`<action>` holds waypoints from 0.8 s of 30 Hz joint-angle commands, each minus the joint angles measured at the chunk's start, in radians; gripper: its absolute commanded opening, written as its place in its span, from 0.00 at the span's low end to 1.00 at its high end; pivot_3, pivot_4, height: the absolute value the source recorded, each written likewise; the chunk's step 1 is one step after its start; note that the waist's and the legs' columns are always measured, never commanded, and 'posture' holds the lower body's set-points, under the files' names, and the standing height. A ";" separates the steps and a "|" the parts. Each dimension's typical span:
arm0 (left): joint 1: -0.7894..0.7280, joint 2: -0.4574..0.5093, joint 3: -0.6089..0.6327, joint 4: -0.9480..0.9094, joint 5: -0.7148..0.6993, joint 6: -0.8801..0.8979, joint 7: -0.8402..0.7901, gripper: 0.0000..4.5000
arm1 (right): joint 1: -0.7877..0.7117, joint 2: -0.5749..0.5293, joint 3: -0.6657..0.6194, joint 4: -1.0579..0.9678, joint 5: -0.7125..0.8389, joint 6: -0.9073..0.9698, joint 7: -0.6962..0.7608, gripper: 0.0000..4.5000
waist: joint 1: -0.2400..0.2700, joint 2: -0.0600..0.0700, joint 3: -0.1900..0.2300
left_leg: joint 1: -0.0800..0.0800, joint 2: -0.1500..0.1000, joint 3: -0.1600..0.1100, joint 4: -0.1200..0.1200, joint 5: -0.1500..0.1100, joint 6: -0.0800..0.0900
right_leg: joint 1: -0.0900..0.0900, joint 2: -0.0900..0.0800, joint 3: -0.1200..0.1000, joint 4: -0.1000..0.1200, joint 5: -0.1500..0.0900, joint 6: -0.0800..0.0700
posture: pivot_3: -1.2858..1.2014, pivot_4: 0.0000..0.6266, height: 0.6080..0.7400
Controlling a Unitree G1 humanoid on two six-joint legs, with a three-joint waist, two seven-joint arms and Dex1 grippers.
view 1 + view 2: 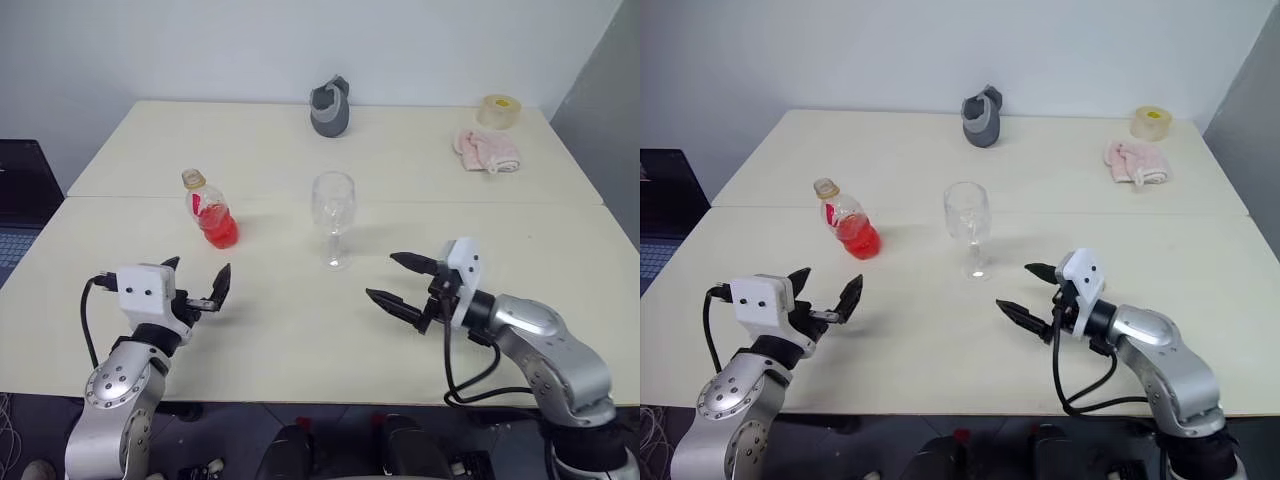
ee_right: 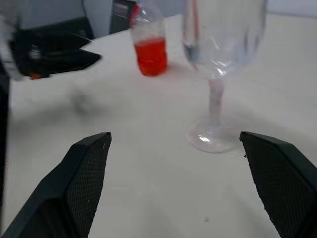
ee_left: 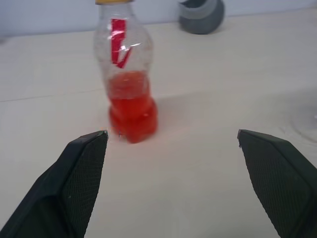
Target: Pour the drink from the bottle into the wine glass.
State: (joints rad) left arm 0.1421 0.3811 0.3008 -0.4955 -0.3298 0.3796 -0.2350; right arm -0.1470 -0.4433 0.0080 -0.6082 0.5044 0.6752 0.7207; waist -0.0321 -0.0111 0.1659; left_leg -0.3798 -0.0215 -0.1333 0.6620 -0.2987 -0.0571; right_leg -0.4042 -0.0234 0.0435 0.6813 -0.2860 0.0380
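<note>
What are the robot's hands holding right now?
Nothing. The left gripper and right gripper are both open, apart from the small clear plastic bottle and tall stemmed wine glass.

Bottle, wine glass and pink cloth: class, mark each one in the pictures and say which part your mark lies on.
bottle (image 1: pixel 218 226), left eye view, on the red-filled lower body.
wine glass (image 1: pixel 333 200), left eye view, on the bowl.
pink cloth (image 1: pixel 488 150), left eye view, on its crumpled middle.

Plain white wall (image 1: pixel 200 50), two cream tables (image 1: pixel 250 140) apparently abutting
</note>
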 commanded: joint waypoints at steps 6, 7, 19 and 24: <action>-0.105 0.083 0.020 0.057 0.011 -0.021 -0.075 1.00 | -0.021 -0.005 -0.106 -0.142 0.203 0.057 -0.087 0.99 | 0.000 -0.001 0.000 | 0.000 -0.001 0.001 0.000 0.000 0.000 | 0.000 0.000 0.000 0.000 0.000 0.000 | 0.52 0.24 1.00; -0.122 0.091 0.033 0.076 0.005 -0.016 -0.076 1.00 | -0.016 -0.008 -0.110 -0.147 0.207 0.055 -0.097 0.99 | 0.001 0.000 0.000 | 0.000 -0.001 0.001 0.000 0.000 0.000 | 0.000 0.000 0.000 0.000 0.000 0.000 | 0.52 0.24 1.00; -0.270 0.190 0.063 0.292 -0.028 -0.028 -0.202 1.00 | -0.022 -0.026 -0.104 -0.169 0.226 0.064 -0.203 0.99 | 0.002 -0.001 0.000 | 0.000 0.000 0.001 0.000 0.001 -0.002 | 0.000 0.000 -0.001 0.000 0.000 0.000 | 0.52 0.24 1.00; -0.327 0.221 0.066 0.400 -0.036 -0.047 -0.255 1.00 | -0.033 -0.032 -0.104 -0.168 0.238 0.069 -0.223 0.99 | 0.002 -0.001 0.000 | 0.000 0.000 0.000 0.000 0.001 -0.002 | 0.000 0.000 -0.002 0.000 0.000 0.000 | 0.52 0.24 1.00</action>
State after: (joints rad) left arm -0.1659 0.5878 0.3421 -0.1071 -0.3545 0.3615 -0.4708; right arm -0.1704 -0.4663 -0.0870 -0.7439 0.7255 0.7516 0.5061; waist -0.0304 -0.0117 0.1656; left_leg -0.3803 -0.0219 -0.1328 0.6621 -0.2976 -0.0590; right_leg -0.4043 -0.0231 0.0418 0.6814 -0.2860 0.0380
